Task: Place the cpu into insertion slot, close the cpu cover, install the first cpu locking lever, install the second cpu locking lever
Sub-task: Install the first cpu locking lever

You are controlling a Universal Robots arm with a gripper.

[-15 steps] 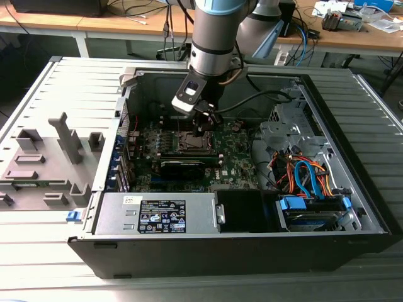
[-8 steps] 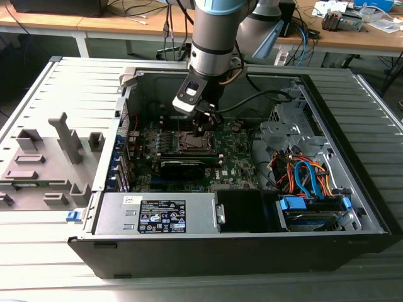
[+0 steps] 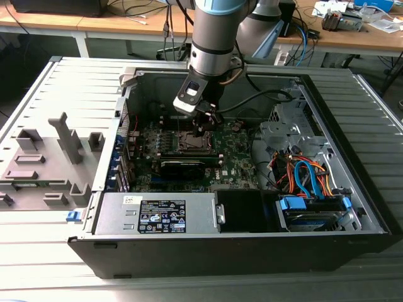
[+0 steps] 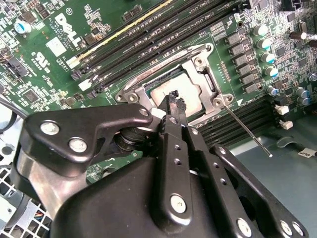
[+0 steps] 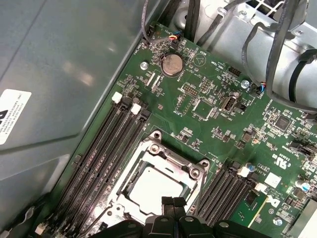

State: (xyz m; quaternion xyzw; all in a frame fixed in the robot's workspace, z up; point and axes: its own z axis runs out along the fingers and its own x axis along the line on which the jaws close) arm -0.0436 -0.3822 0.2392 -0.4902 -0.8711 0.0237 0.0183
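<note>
The insertion slot (image 3: 189, 141) sits on the green motherboard inside the open computer case. The cpu (image 5: 151, 187) lies in it, its silver top showing in both wrist views (image 4: 162, 94). The metal cpu cover (image 5: 171, 159) lies flat around the cpu (image 4: 200, 74). One thin locking lever (image 4: 247, 133) sticks out at a slant from the slot's corner, over the memory slots. My gripper (image 5: 174, 202) hangs just above the slot's edge, its two fingertips pressed together with nothing between them (image 4: 174, 100). In the exterior view the gripper (image 3: 204, 129) stands over the slot's right side.
Black memory slots (image 5: 106, 148) flank the socket on both sides. A long black card (image 3: 182, 167) lies just in front of it. The power supply (image 3: 157, 214) and drive bay with orange and blue cables (image 3: 302, 179) fill the front. Case walls (image 5: 59, 74) stand close.
</note>
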